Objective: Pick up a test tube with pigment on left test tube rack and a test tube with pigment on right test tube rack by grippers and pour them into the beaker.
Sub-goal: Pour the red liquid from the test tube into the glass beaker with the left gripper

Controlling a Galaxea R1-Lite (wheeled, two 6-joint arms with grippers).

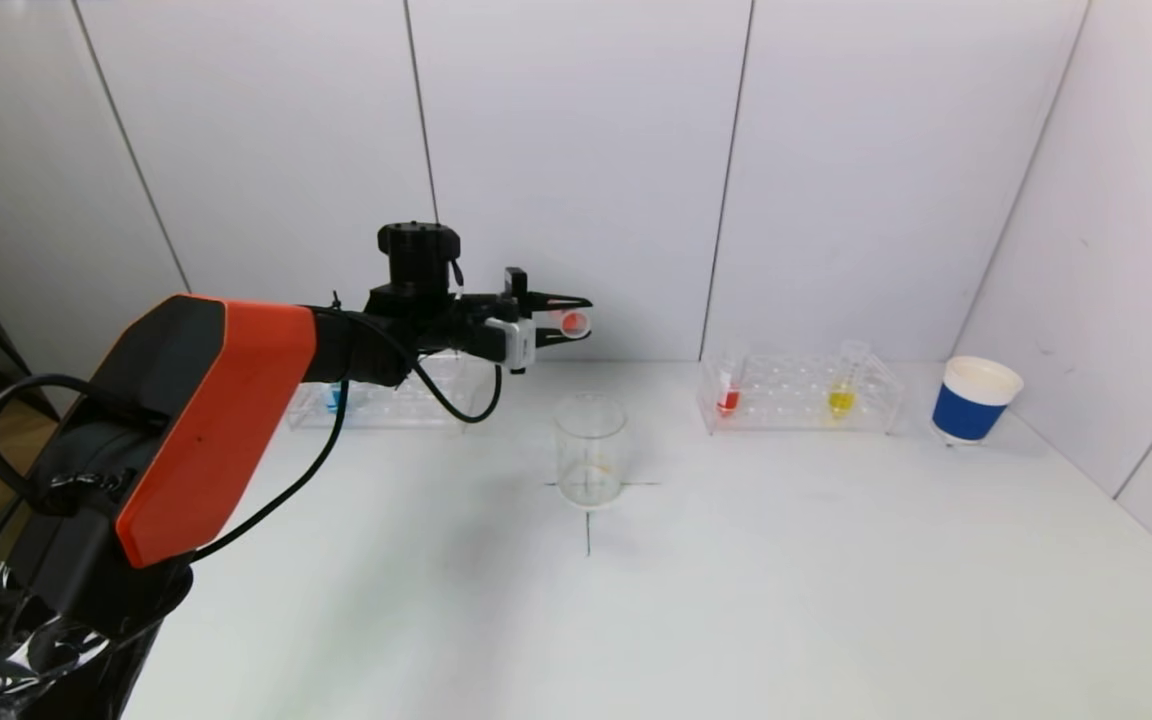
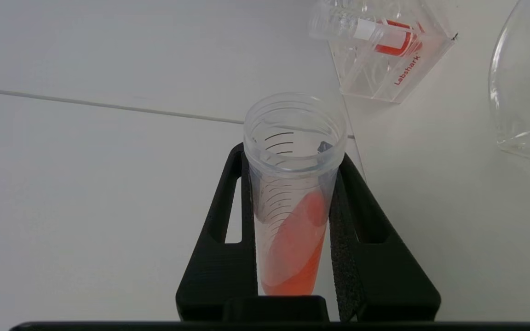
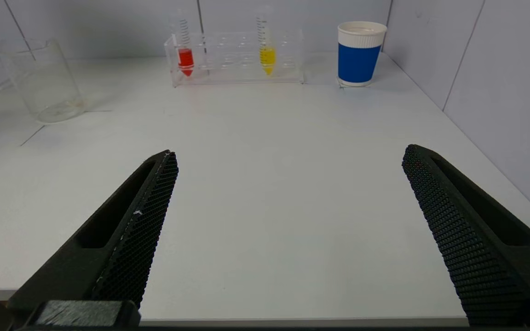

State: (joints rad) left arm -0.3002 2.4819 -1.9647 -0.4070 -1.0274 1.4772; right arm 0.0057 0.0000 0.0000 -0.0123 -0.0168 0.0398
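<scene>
Lying nearly level in the air, the test tube of orange-red pigment [image 1: 572, 322] is gripped by the left hand [image 1: 558, 318], up above the beaker [image 1: 591, 450] and slightly toward the back wall from it. The tube's long axis runs roughly flat, and in the head view its open mouth faces toward the camera; the left wrist view shows the pigment [image 2: 292, 243] spread along the lower wall of the tube but short of the rim [image 2: 295, 115], so nothing seems to be leaving it yet. That offset is what I judge the coming move to turn on: the mouth has to come over the beaker's opening and tip lower before the pigment will run in. Left of the beaker, at the back of the worktop [image 1: 736, 560], stands the left rack [image 1: 386, 400] with a blue tube [image 1: 334, 397]. Right of the beaker sits the right rack [image 1: 801, 395] holding a red tube [image 1: 728, 398] and a yellow one [image 1: 841, 398], and farther right a blue paper cup [image 1: 974, 400]. The right hand [image 3: 288, 220] waits near the worktop's front edge, well apart from the beaker, fingers spread wide and holding nothing.
</scene>
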